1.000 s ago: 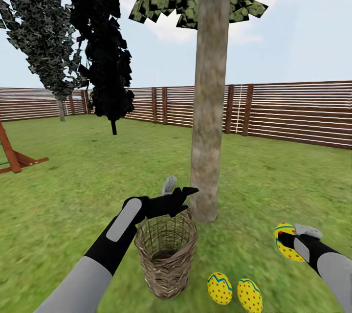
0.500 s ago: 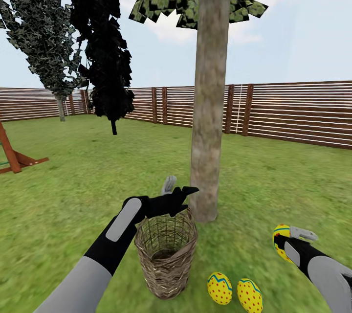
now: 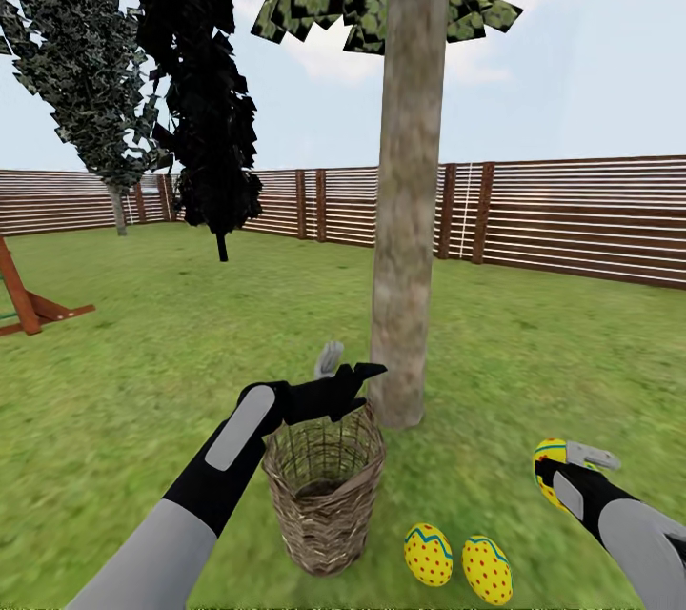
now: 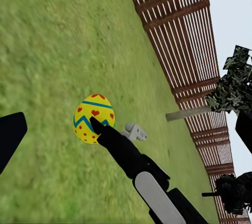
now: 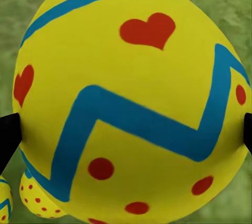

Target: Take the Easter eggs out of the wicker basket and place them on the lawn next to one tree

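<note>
Sitting clamped in the right gripper (image 3: 554, 469), the third egg (image 3: 547, 480) is hanging just above the lawn (image 3: 143, 372). Two eggs (image 3: 428, 554) are lying beside the wicker basket (image 3: 324, 496), near the tree (image 3: 405, 210). The left gripper (image 3: 354, 366) is hovering open over the basket's rim.

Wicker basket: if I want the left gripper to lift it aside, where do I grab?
Pinch the wicker basket at its open rim from above. It stands upright on the lawn, its wall thin enough for one finger inside, one outside. The left gripper already hovers over the far rim.
</note>
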You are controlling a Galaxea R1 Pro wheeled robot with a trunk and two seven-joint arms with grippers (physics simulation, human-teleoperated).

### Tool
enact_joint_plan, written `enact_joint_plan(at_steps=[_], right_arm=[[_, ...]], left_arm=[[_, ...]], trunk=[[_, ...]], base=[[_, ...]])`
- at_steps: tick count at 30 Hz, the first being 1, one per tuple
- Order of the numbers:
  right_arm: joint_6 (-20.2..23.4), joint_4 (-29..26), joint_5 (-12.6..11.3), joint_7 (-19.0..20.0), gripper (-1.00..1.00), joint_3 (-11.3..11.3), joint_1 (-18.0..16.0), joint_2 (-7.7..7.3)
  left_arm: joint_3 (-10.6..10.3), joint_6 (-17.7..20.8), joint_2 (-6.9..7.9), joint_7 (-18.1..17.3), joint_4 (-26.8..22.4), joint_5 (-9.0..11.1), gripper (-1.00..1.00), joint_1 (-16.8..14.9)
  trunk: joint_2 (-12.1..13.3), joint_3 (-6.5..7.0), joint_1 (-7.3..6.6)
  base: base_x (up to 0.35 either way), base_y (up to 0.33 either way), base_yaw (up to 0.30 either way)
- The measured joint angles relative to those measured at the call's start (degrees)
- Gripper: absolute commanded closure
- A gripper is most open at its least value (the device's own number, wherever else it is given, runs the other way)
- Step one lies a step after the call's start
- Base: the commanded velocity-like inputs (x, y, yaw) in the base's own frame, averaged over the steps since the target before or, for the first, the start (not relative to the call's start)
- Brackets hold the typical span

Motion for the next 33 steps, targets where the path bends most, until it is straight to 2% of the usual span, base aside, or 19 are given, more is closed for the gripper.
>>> enact_joint_plan(at_steps=[5,11,19,24,33], right_arm=[[-1.0,0.9,0.1,-0.2,1.00,0.1,0.3,0.23],[-2.1,0.9,0.4,-4.2,1.00,0.2,0.4,0.52],[-2.4,0.9,0.5,-4.5,1.00,0.2,0.4,0.53],[-4.1,0.9,0.3,-4.6,1.00,0.3,0.5,0.74],[-4.2,0.9,0.4,-4.8,1.00,0.3,0.5,0.83]], left_arm=[[0.0,0.0,0.00,0.0,0.4,0.0,-1.00,0.0],[0.0,0.0,0.00,0.0,0.3,0.0,-1.00,0.0],[0.0,0.0,0.00,0.0,0.3,0.0,-1.00,0.0],[0.0,0.0,0.00,0.0,0.3,0.0,-1.00,0.0],[0.0,0.0,0.08,0.0,0.0,0.0,-1.00,0.0]], trunk=[[-2.0,-0.90,1.10],[-4.4,-1.97,2.42],[-7.6,-3.41,4.17],[-9.6,-4.31,5.27],[-9.8,-6.29,5.56]], base=[[0.000,0.000,0.000],[0.000,0.000,0.000],[0.000,0.000,0.000],[0.000,0.000,0.000],[0.000,0.000,0.000]])
